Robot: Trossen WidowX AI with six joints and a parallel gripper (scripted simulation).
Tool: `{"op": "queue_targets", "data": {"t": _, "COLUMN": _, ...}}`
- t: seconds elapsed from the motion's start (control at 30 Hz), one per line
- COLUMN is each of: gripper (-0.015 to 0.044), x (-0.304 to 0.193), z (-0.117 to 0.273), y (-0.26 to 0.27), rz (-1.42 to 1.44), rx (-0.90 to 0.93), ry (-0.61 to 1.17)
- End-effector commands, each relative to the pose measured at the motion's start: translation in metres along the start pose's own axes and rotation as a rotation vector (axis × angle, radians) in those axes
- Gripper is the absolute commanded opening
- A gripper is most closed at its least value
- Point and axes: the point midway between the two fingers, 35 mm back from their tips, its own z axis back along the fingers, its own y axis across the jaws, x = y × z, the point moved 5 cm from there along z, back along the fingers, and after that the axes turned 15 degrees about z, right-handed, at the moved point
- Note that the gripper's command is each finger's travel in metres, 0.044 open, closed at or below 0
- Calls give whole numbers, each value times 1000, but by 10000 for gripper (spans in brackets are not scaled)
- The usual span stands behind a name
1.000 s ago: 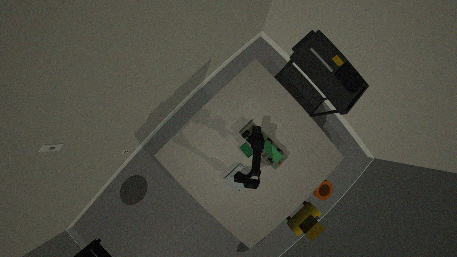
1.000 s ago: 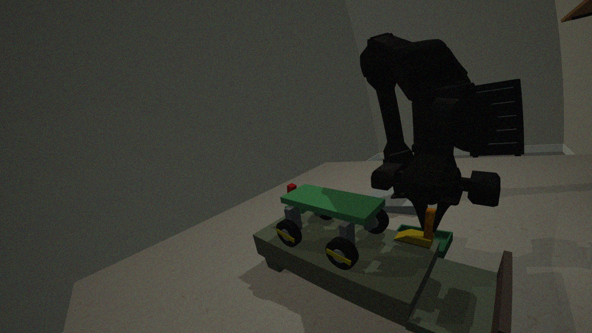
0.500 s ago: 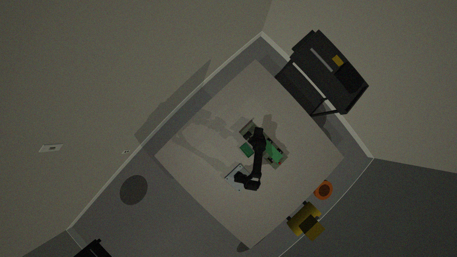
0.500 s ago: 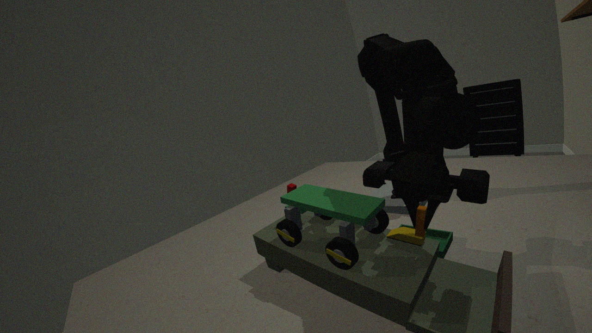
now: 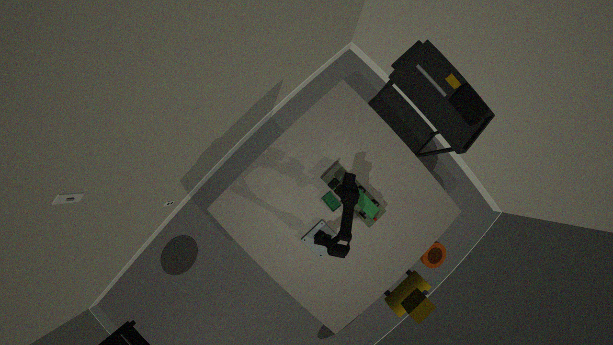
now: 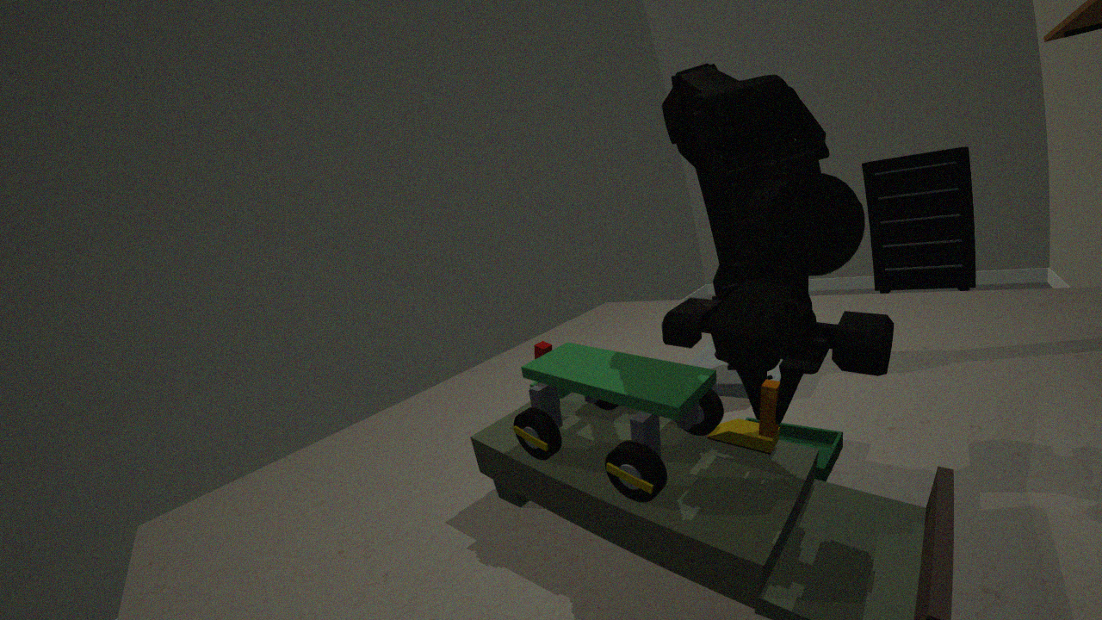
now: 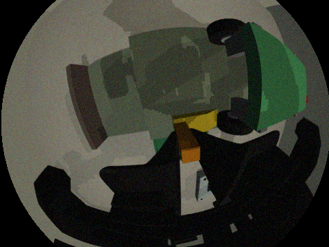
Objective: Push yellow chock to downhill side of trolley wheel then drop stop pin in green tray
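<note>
Step in hand: I judge that it is the placing of the yellow chock at a downhill wheel, before any work on the pin.
Gripper: its jaws are closed on the orange handle of the chock, right of centre in the exterior view.
Chock: it is at the downhill side of that wheel, near it; if they touch, I cannot tell.
Trolley: it stands on the ramp, at the centre of the exterior frame and the upper right of the wrist frame.
Stop pin: its red head shows behind the trolley, so it is not pulled.
Next move: it should slide the chock gently uphill until the wedge meets the wheel, then release; a hard push could disturb the trolley.
Green tray: shallow, with straight walls, partly behind the ramp in the exterior view.
Materials: the wheels look like black rubber with grey hubs; the ramp is dull olive, with patchy shadow; the handle is a square-edged post.
</note>
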Motion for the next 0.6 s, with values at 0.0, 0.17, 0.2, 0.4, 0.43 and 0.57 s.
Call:
{"op": "queue_targets", "data": {"t": 0.0, "gripper": 0, "x": 0, "z": 0, "y": 0, "rz": -1, "rx": 0, "ry": 0}}
{"op": "queue_targets", "data": {"t": 0.17, "gripper": 0, "x": 0, "z": 0, "y": 0, "rz": -1, "rx": 0, "ry": 0}}
{"op": "queue_targets", "data": {"t": 0.2, "gripper": 0, "x": 0, "z": 0, "y": 0, "rz": -1, "rx": 0, "ry": 0}}
{"op": "queue_targets", "data": {"t": 0.4, "gripper": 131, "x": 0, "z": 0, "y": 0, "rz": -1, "rx": 0, "ry": 0}}
{"op": "queue_targets", "data": {"t": 0.43, "gripper": 157, "x": 0, "z": 0, "y": 0, "rz": -1, "rx": 0, "ry": 0}}
{"op": "queue_targets", "data": {"t": 0.57, "gripper": 190, "x": 0, "z": 1, "y": 0, "rz": -1, "rx": 0, "ry": 0}}
